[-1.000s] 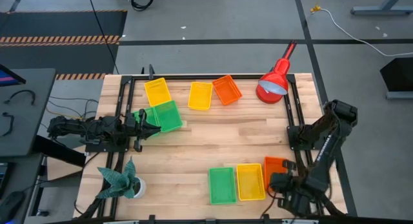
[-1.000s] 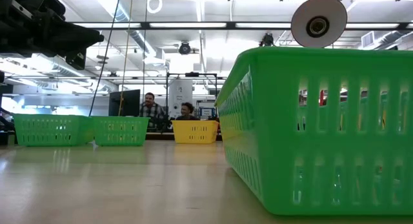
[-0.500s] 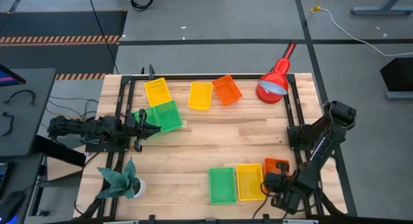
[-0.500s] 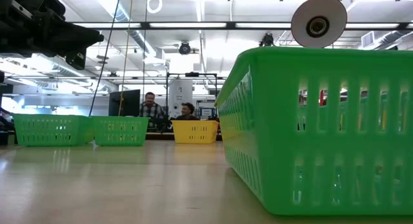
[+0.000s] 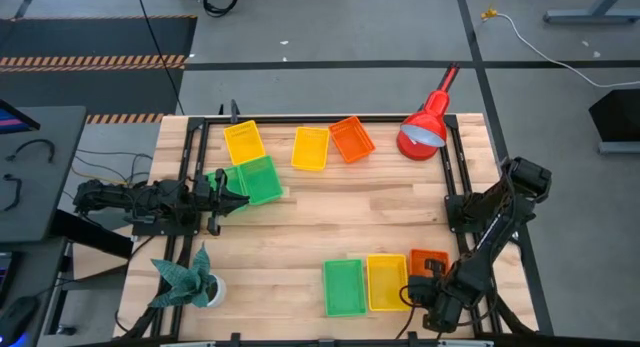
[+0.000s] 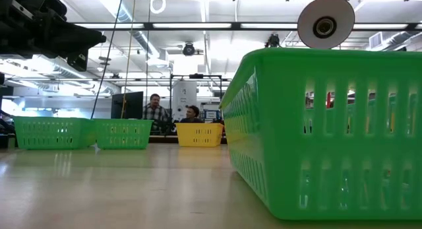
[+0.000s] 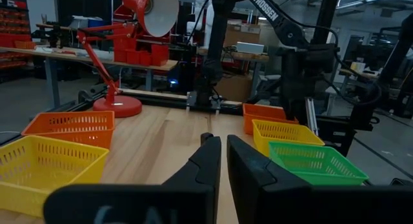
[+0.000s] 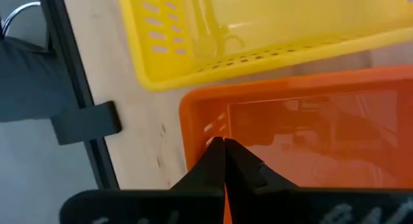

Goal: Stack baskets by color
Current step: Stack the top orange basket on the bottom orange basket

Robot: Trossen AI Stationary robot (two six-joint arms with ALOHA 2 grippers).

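Item: orange shallow mesh-sided plastic basket [image 8: 310, 133], near table edge beside the yellow basket [image 8: 258, 30]; right gripper [image 8: 223, 161] shut and empty by its rim; lift level, carry to the far orange basket [image 5: 352, 139].

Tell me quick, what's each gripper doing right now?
Left gripper: shut, holding nothing, beside the green basket.
Right gripper: shut, holding nothing, close to the orange basket wall.

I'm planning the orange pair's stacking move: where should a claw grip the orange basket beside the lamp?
Grip the orange basket by a thin upright wall at its rim, coming straight down. It sits open side up, with a yellow basket close on one side; the wall toward the lamp looks freest.
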